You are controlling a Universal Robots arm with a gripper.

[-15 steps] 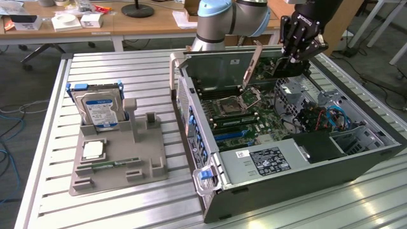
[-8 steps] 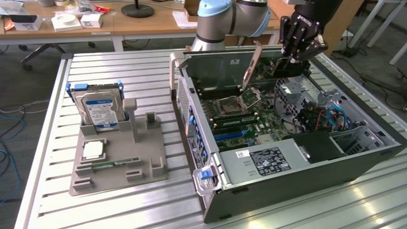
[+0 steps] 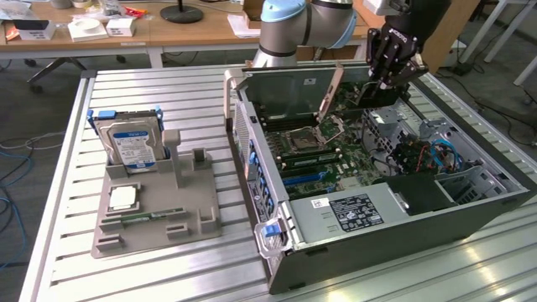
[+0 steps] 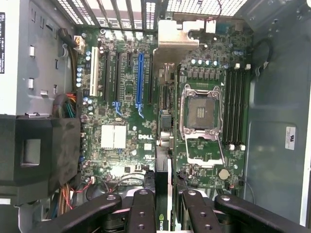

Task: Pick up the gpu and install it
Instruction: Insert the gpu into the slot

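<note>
A ribbed aluminium table (image 3: 168,82) carries the work, with wooden desks (image 3: 185,31) behind it at twelve o'clock in the exterior view. At three o'clock lies an open black steel computer case (image 3: 378,251), and at eight o'clock a grey moulded fixture (image 3: 193,214) props a blue-labelled hard drive (image 3: 130,145) upright. My gripper (image 3: 388,82) hangs over the case's far end, jaws clenched on the gpu (image 3: 369,95). The wrist view shows the card (image 4: 163,145) edge-on above the green motherboard (image 4: 121,136), between a long blue slot (image 4: 140,82) and the bare silver CPU socket (image 4: 201,109).
</note>
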